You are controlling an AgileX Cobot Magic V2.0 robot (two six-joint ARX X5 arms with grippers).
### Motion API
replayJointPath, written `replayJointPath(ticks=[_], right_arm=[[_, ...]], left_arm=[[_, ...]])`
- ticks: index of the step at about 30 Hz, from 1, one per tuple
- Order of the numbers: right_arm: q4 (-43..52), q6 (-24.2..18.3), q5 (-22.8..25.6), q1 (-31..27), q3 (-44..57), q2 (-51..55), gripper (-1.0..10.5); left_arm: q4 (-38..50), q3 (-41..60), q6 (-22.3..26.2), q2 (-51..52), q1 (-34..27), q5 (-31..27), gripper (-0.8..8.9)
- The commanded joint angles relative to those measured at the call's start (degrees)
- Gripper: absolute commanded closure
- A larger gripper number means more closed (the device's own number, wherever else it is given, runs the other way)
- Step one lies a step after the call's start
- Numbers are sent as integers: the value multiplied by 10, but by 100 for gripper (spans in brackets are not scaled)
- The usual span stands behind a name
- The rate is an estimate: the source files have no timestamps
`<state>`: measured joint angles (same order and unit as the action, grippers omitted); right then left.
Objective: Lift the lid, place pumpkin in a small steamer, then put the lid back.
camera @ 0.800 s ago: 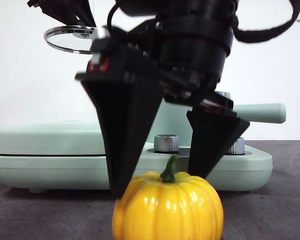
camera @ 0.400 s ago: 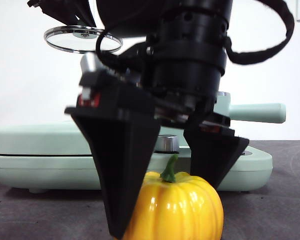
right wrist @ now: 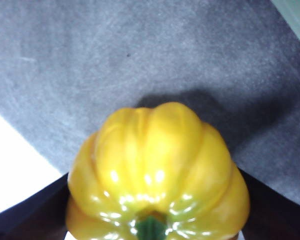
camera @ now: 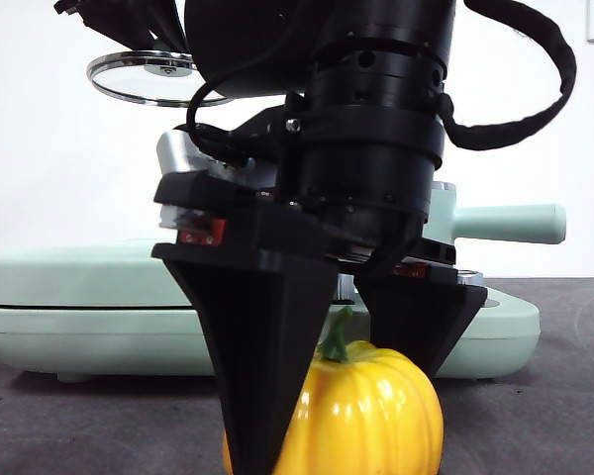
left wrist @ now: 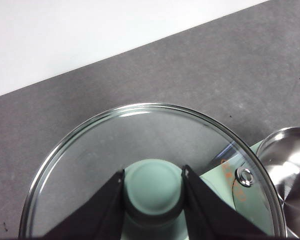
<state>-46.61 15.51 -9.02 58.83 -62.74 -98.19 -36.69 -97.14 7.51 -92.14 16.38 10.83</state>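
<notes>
**Right gripper lowered around the pumpkin, lid held aloft**

Since a second ago the right gripper (camera: 342, 416) has come down, so its two black jaws now reach low on either side of the glossy yellow-orange ribbed toy pumpkin (camera: 361, 416) instead of ending near its top. The jaws stand spread, one on each flank of the pumpkin; whether they already touch its skin cannot be told. The pumpkin sits upright on the dark grey table (camera: 535, 426), nearest the front camera, its curved green stem (camera: 335, 336) pointing up between the jaws.

Behind the pumpkin lies the wide mint-green appliance base (camera: 79, 307). Above and behind that base, the long straight mint-green handle (camera: 505, 224) of the small steamer juts out sideways; the pot's body is hidden by the arm.

High above the base, the left gripper (left wrist: 153, 200) pinches the mint-green knob (left wrist: 153, 187) of the round clear-glass lid (camera: 139, 89) with its steel rim, holding it level in the air, unchanged.
</notes>
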Motion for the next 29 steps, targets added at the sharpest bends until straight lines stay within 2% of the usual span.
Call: replayJointPath(ticks=[1,7,13,19,29], right_arm=[[-23,6,0,7,-24,-10,628],[-142,-4,1,-3,-115,-10,627],[-251,-14,5,-40,-248,-10,627],[-272,-42,5,-118,-350,-25,626],[-302,-83,5,-244,-539,-137,625]], left_arm=[[16,-20,4,4,1,4,799],[16,-20,4,4,-8,4,799],[16,-20,4,4,-20,4,799],[16,-20,4,4,-26,4,799],[17,-20,3,4,-25,4,799]])
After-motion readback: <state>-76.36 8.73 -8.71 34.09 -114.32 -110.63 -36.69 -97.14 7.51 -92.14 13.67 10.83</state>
